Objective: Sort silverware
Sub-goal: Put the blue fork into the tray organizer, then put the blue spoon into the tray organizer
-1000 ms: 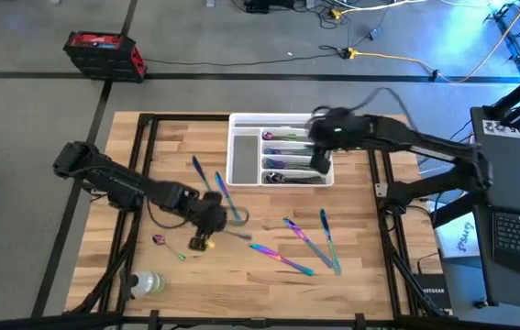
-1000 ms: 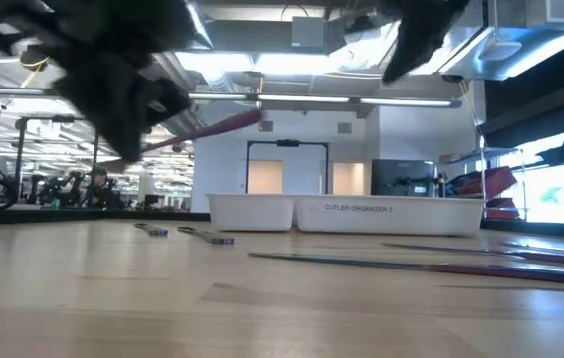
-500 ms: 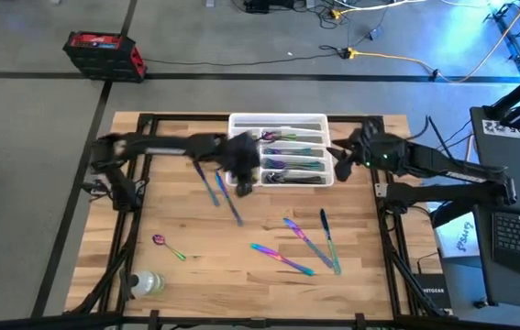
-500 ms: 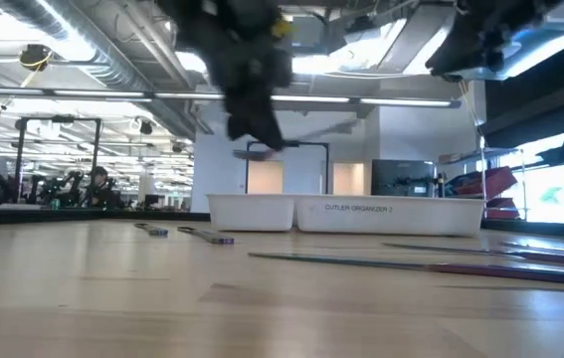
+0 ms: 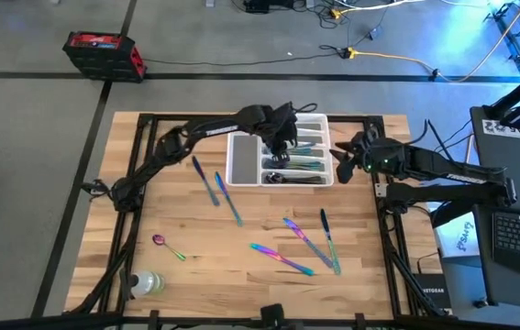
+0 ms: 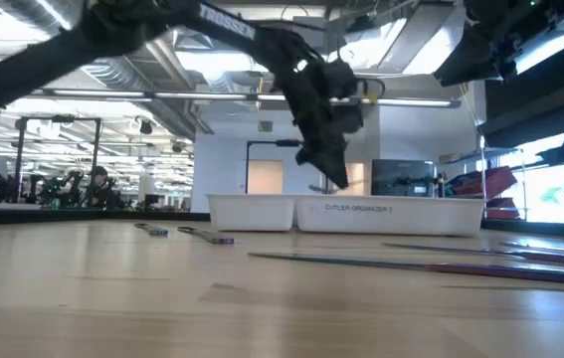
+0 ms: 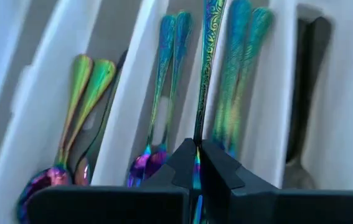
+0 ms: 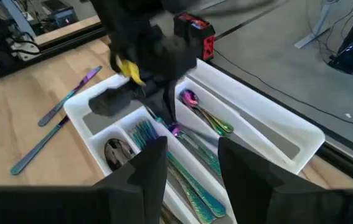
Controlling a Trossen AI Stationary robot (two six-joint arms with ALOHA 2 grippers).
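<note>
Underneath everything lies a pale wooden worktop (image 5: 241,266) on a black frame, set on grey carpet in a large, brightly lit hall with cables and a red and black box (image 5: 104,53) on the floor beyond. Over the white tray (image 5: 241,160) the left claw (image 5: 282,145) is clenched on one slim rainbow utensil (image 7: 206,68), its handle pinched between the dark fingers (image 7: 182,165) and pointing down along a tray slot. Directly below that claw, sorted silverware (image 7: 167,87) already lies in the slots: spoons (image 7: 80,99) in one, teal handles (image 7: 241,68) in another, a darker piece (image 7: 307,74) in the outermost. Beside the tray, past its short end from the left claw, hangs the right claw (image 5: 342,163), its fingers (image 8: 148,171) parted and grasping nothing, well above the wood. Nearer the front edge than either claw, loose silverware remains on the worktop: two blue knives (image 5: 218,191) just outside the tray's other side, a cluster of pieces (image 5: 301,243) under the right arm's side, and a single spoon (image 5: 166,245) well apart, with a clear bottle (image 5: 145,284) at the corner. Nothing stands between the left claw and the tray.
</note>
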